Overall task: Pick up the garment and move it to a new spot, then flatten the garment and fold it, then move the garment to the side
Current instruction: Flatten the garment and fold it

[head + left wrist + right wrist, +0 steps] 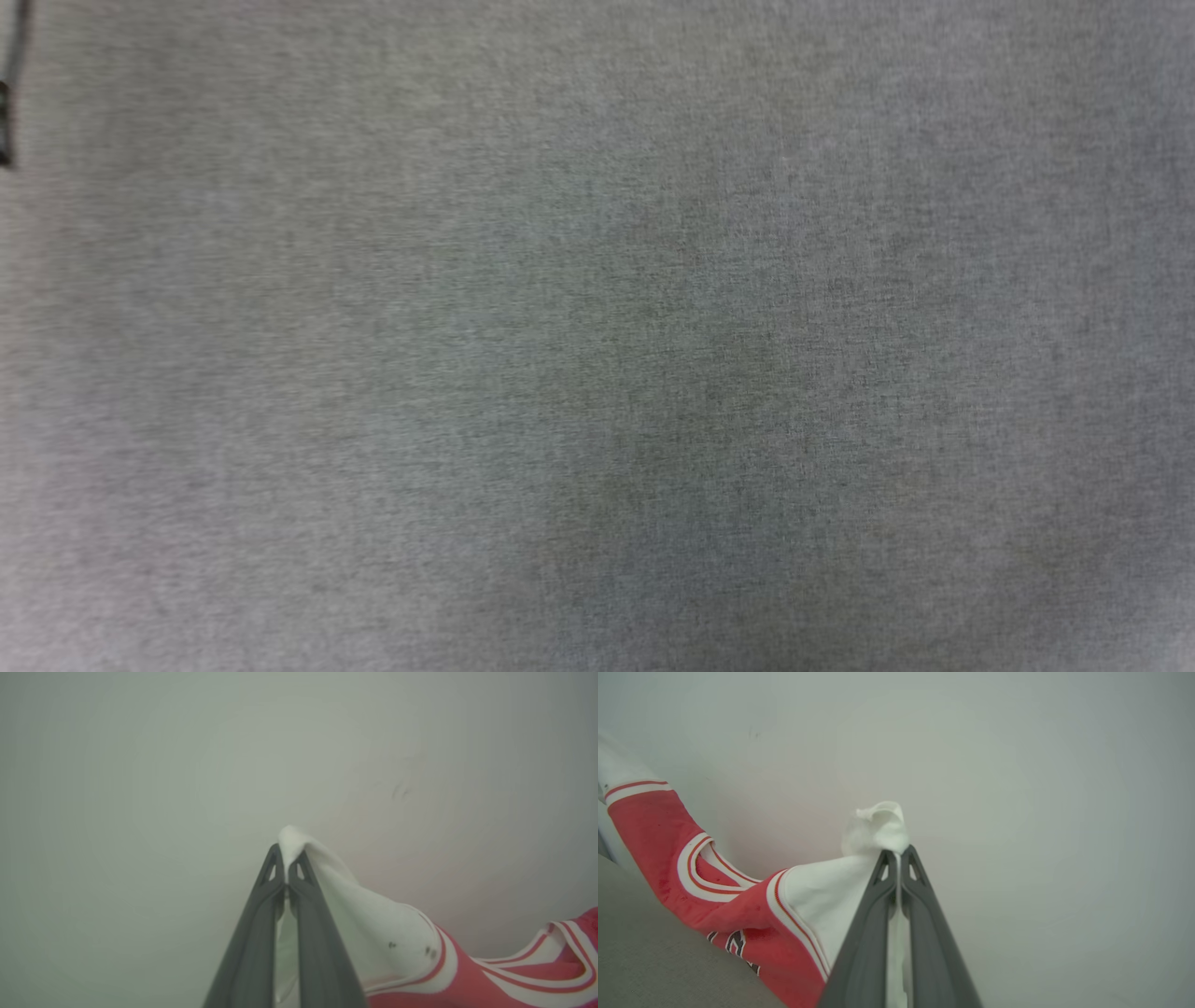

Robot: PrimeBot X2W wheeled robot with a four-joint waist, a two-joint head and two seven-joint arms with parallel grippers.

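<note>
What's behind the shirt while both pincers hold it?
A plain pale background behind the garment, pinched at white cloth by the left pincer and right pincer. A grey fabric surface hides its lower part.

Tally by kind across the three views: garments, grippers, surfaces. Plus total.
garment, red with white sleeves: 1
grippers: 2 (left gripper and right gripper, each shut on a white sleeve end)
grey fabric surface: 1
Total: 4
</note>
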